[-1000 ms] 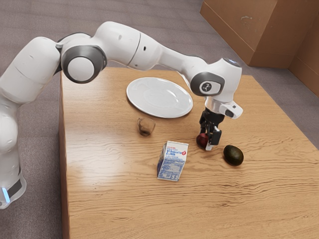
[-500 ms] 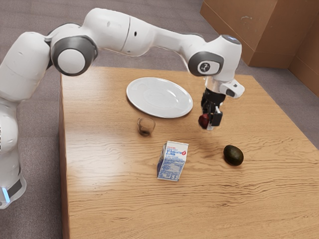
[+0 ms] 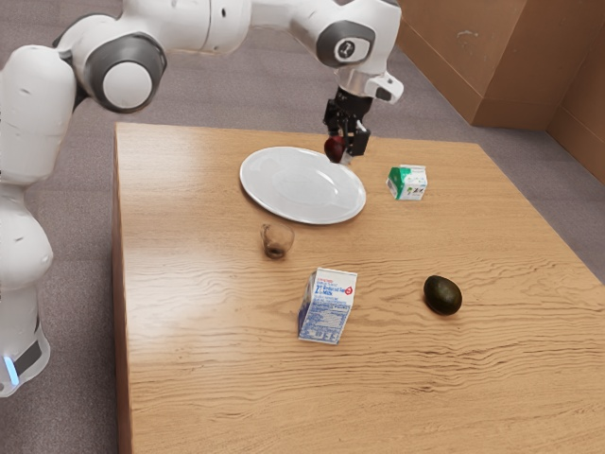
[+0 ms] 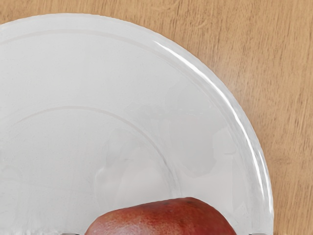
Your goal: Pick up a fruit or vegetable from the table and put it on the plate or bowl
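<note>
Red fruit [image 3: 334,148] hangs clamped between the two fingers of the claw [image 3: 344,149], clear of the desk [image 3: 217,378] and above the white plate [image 3: 284,184], just inside its rim. The pick looks done. What is left, I judge, is lowering the fruit and releasing it onto the plate.

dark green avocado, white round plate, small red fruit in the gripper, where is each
dark green avocado [image 3: 442,295]: exterior view, middle of its skin
white round plate [image 3: 284,182]: exterior view, bare inner surface
small red fruit [image 4: 161,218]: wrist view, middle of its skin
</note>
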Robot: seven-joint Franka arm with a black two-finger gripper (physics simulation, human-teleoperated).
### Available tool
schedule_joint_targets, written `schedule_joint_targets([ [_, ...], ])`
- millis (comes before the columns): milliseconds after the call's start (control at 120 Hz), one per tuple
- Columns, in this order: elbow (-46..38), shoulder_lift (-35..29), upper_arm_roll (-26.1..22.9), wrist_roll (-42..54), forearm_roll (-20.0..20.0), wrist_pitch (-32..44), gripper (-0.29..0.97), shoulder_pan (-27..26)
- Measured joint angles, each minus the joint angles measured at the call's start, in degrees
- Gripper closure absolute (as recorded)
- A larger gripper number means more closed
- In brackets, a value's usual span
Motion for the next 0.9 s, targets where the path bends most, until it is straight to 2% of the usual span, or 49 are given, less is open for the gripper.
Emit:
schedule_joint_targets([
  [142,1.42,2.66,0.48,2.29,-0.42,-0.6,0.3,2.92],
  [400,1.62,4.27,2.61,5.37,-0.56,-0.56,0.32,3.34],
  [525,1.63,4.63,3.12,6.76,-0.78,-0.15,0.15,2.89],
  [617,1.66,4.51,3.03,7.62,-0.57,0.0,0.08,1.87],
  [683,2.37,2.89,3.04,7.51,2.17,0.04,0.05,-3.63],
  [817,2.55,-2.11,4.33,4.51,11.67,-0.17,0.02,-23.0],
  [900,2.4,-2.63,4.31,2.17,15.39,-0.23,0.01,-26.7],
])
